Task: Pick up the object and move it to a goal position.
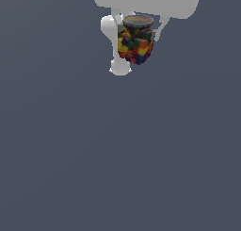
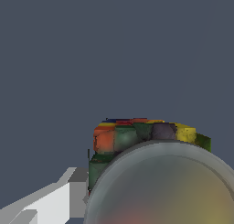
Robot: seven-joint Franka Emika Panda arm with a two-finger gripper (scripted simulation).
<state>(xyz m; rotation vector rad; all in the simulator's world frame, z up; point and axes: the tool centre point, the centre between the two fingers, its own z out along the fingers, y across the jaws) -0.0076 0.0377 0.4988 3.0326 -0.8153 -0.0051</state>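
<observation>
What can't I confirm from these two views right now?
- Tool contact: in the exterior view the jar hides one finger; the wrist view shows only one finger.
- Arm: cut off by the exterior view's top edge.
- Jar's base: hidden behind its rim in the wrist view.
- Goal: no marker visible.

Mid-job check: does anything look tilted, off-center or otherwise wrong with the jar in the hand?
Nothing looks damaged. The jar sits between the fingers of the hand, rim up but slightly tilted in the exterior view. It fills much of the wrist view beside one finger.
</observation>
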